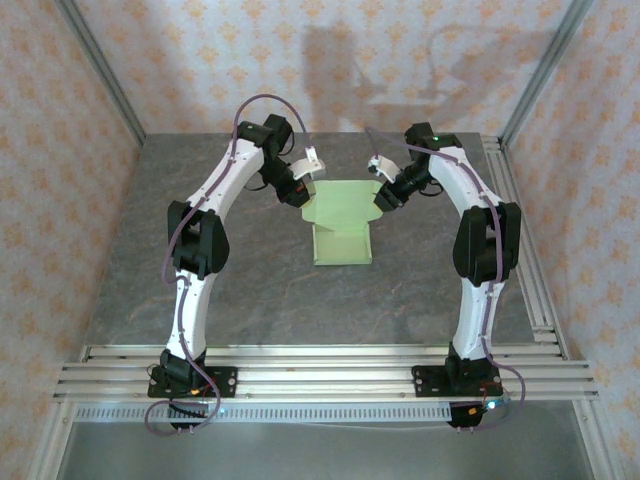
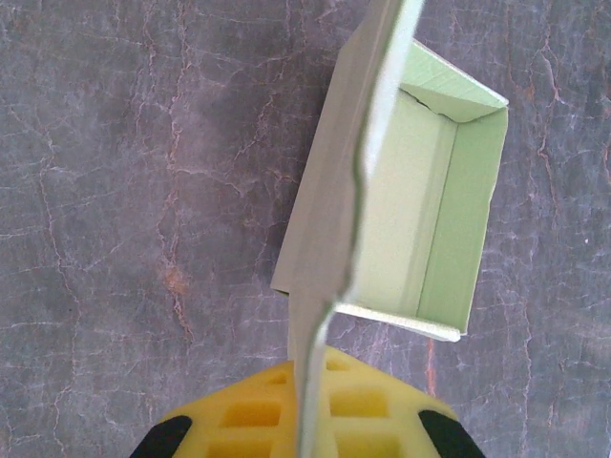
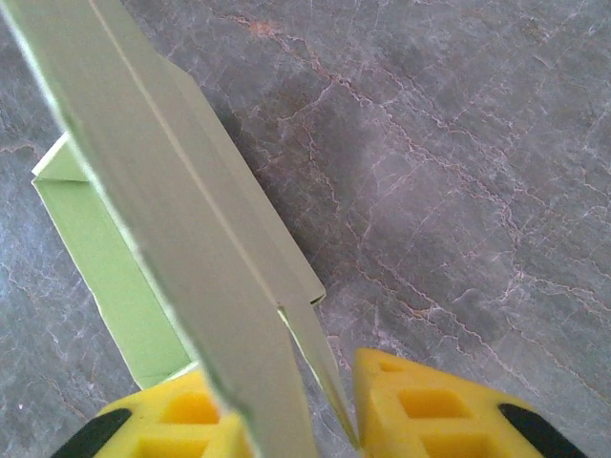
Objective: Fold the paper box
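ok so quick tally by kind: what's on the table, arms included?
paper box: 1
robot arms: 2 (left arm, right arm)
total: 3

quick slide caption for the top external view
Half-folded paper box on a grey table, left end effector and right end effector at its far corners.

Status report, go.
Left tool pinching paper box flap. Right tool straddling opposite flap, grip unclear. Box half-formed, top open. Nothing obstructing.
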